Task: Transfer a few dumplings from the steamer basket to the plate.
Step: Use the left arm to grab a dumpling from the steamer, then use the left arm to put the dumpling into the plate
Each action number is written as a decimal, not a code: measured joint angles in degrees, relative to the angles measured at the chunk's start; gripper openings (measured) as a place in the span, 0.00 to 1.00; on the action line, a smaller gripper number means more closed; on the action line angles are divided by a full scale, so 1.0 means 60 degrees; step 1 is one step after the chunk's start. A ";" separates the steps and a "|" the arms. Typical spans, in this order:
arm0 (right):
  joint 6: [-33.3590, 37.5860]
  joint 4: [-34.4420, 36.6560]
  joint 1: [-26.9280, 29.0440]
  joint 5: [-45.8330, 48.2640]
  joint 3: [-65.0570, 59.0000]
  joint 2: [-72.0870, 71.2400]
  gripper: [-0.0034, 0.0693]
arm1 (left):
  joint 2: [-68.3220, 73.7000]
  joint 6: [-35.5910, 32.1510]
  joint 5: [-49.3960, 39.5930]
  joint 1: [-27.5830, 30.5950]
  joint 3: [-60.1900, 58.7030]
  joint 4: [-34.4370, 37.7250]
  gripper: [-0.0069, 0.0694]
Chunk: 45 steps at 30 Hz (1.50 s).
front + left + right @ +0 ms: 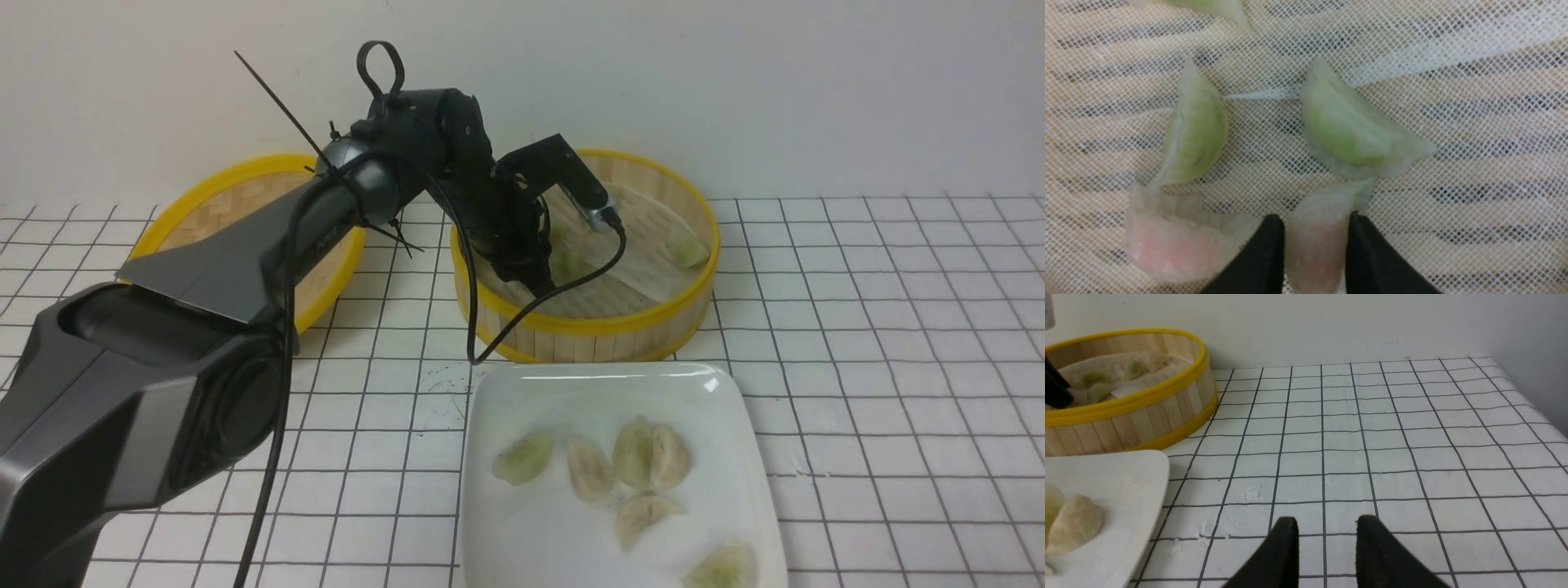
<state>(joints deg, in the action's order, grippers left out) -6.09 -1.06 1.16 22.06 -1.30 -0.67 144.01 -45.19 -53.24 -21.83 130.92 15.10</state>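
My left gripper (1314, 218) is down inside the steamer basket (588, 327), shut on a pinkish dumpling (1312, 249) that fills the gap between both fingers. Beside it on the pale mesh liner lie another pinkish dumpling (1175, 245) and two pale green dumplings (1198, 134) (1347, 134). In the front view the left arm reaches over the basket's left rim, and one green dumpling (688, 249) lies at the basket's right. The white plate (604, 384) in front holds several dumplings (522, 457). My right gripper (1327, 522) is open and empty above the gridded table.
The shallow woven lid (245, 175) with a yellow rim lies left of the basket, partly behind the left arm. A black cable (490, 335) hangs over the basket's front wall. The right wrist view shows the basket (1126, 416) and the plate corner (1106, 473).
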 joint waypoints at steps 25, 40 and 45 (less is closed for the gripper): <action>0.0000 0.0000 0.0000 0.0000 0.0000 0.0000 0.31 | -0.2473 0.2257 -0.2543 0.0000 0.0000 0.0550 0.30; 0.0000 0.0000 0.0000 0.0000 0.0000 0.0000 0.31 | -0.3270 0.4234 -0.3044 -0.0747 0.0000 0.0958 0.30; 0.0000 0.0000 0.0000 0.0000 0.0000 0.0000 0.31 | -0.3457 0.5084 -0.3052 -0.0826 -0.0215 0.0282 0.30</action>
<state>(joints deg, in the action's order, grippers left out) -6.09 -1.06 1.16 22.06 -1.30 -0.67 123.26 -14.68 -71.55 -26.79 129.63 16.79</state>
